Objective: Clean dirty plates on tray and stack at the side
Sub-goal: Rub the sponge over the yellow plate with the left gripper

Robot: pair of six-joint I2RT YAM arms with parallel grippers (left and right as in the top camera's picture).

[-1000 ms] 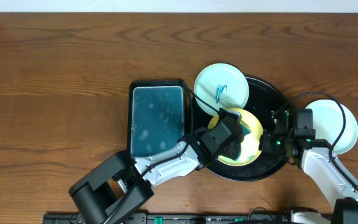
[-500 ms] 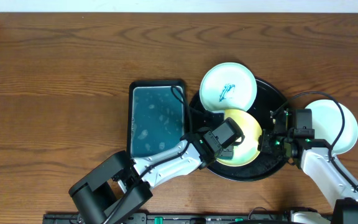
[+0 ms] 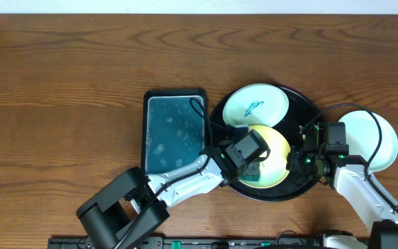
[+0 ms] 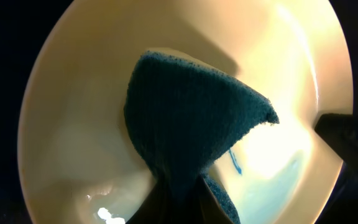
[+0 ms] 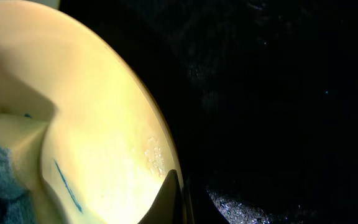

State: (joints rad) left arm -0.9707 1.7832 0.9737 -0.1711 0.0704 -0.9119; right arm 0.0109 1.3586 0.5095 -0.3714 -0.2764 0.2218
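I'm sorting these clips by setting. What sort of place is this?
Probably a robot lab bench staged for dish wiping, not a kitchen: a robot arm over a wooden table, a black tray holding a yellow plate and a scribbled plate, a teal sponge pressed on the yellow one.

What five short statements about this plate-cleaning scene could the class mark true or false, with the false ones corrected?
1. The left gripper holds a teal sponge on the yellow plate. True.
2. The yellow plate is spotless. False: a teal streak shows on it.
3. A plain plate sits on the table beside the black tray. True.
4. The scribbled plate lies on the table too, clear of the black tray. False: it rests on the black tray, at its rim.
5. The right gripper hangs open. False: it is shut on the yellow plate's rim.
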